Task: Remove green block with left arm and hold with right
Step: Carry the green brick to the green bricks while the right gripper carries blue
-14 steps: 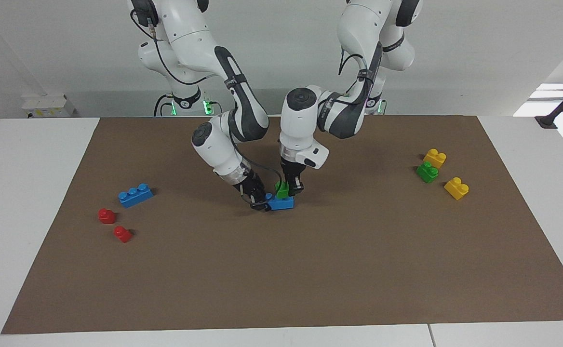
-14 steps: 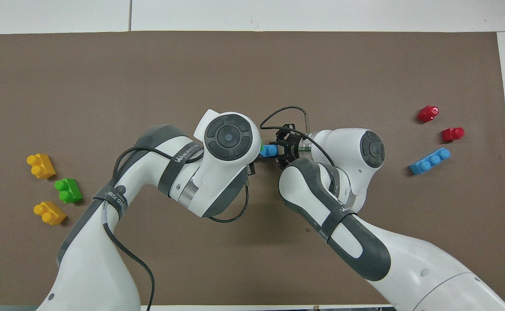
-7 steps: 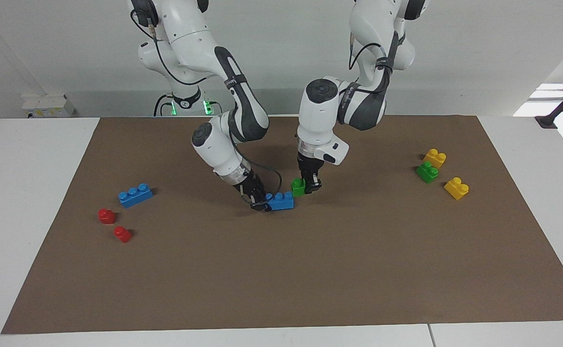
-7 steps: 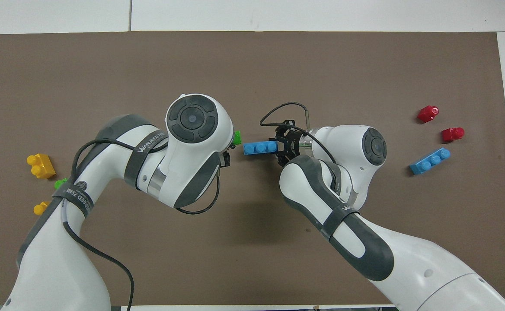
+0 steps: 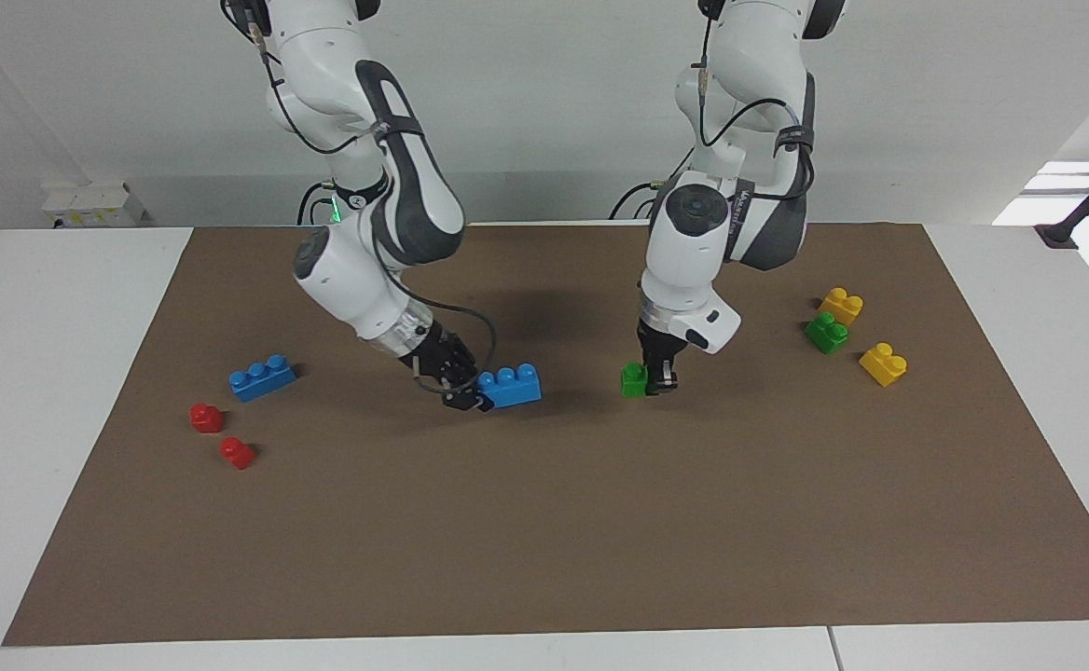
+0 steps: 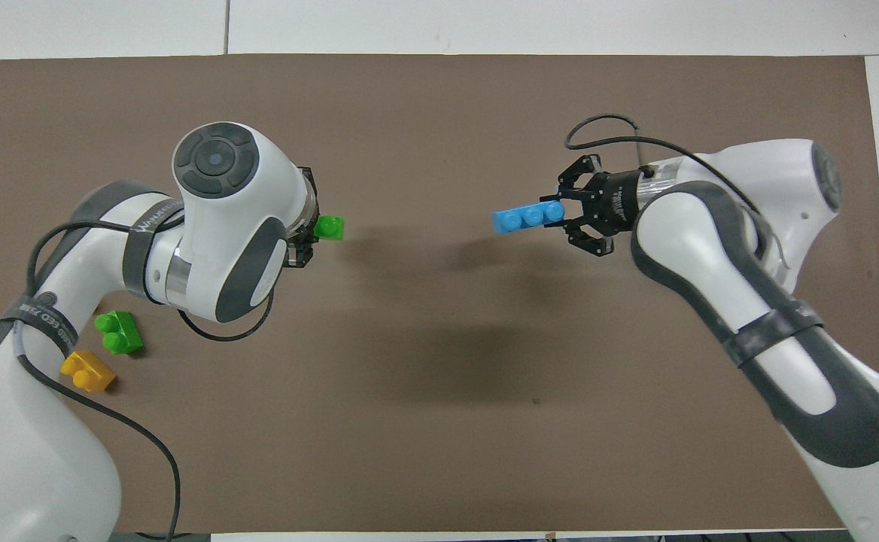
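My left gripper (image 5: 654, 380) is shut on one end of the green block (image 5: 634, 380), a small bright green brick, and holds it clear above the brown mat. In the overhead view the green block (image 6: 329, 226) sticks out from under the left gripper (image 6: 311, 229). My right gripper (image 5: 468, 395) is shut on one end of a blue three-stud brick (image 5: 509, 385) and holds it clear above the mat. The blue brick (image 6: 527, 218) and the right gripper (image 6: 564, 217) also show in the overhead view. The two bricks are well apart.
A second green block (image 5: 826, 333) lies between two yellow blocks (image 5: 840, 305) (image 5: 883, 363) toward the left arm's end. Another blue brick (image 5: 262, 376) and two red pieces (image 5: 206, 417) (image 5: 237, 453) lie toward the right arm's end.
The left gripper has pulled the green block off the blue brick and carried it toward the left arm's end. The right gripper has moved the blue brick toward the right arm's end.
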